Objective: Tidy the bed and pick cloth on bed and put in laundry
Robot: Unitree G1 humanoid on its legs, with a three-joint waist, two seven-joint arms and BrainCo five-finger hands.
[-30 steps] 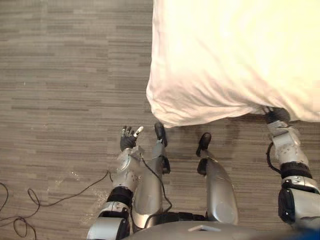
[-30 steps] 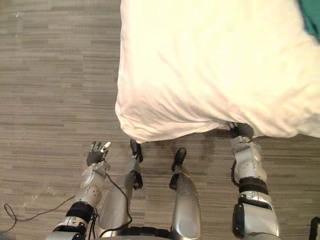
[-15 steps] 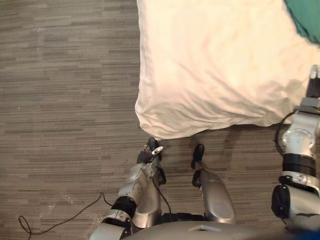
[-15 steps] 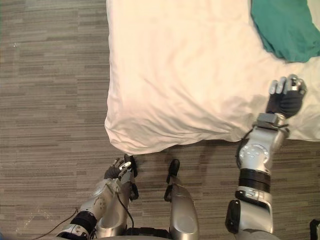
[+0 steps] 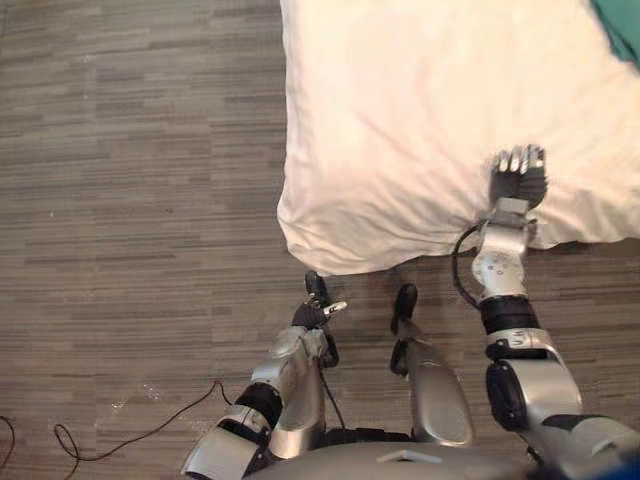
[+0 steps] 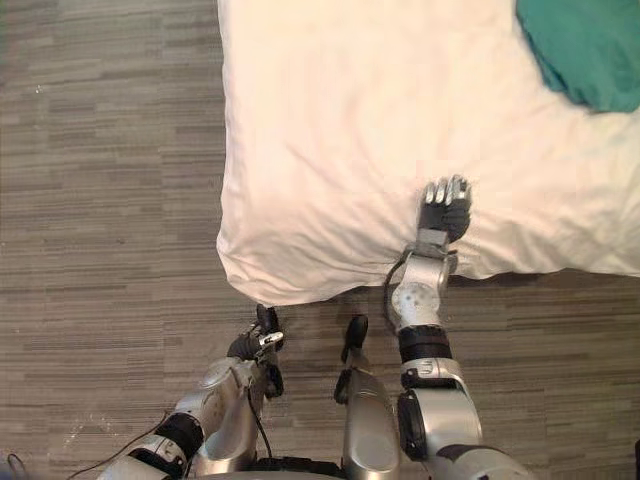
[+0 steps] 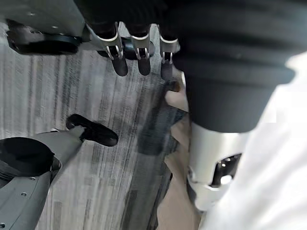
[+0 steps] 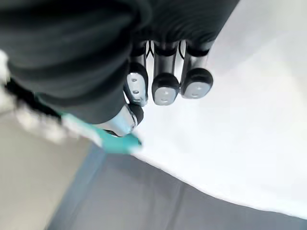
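A white duvet (image 5: 420,120) covers the bed, and its near corner hangs over the floor. A green cloth (image 6: 585,45) lies on the duvet at the far right. My right hand (image 6: 445,208) hovers over the duvet's near edge, well short of the green cloth. Its fingers (image 8: 165,86) are curled in and hold nothing. My left hand (image 5: 312,314) hangs low over the floor just below the duvet's corner. Its fingers (image 7: 139,55) are straight and empty.
Grey wood-look floor (image 5: 130,180) stretches to the left of the bed and in front of it. The duvet's corner (image 5: 320,255) overhangs just ahead of my left hand.
My right hand has risen at the bed's near edge, and its fingers are still curled in. The left hand has moved toward the duvet's corner. The camera has shifted slightly.
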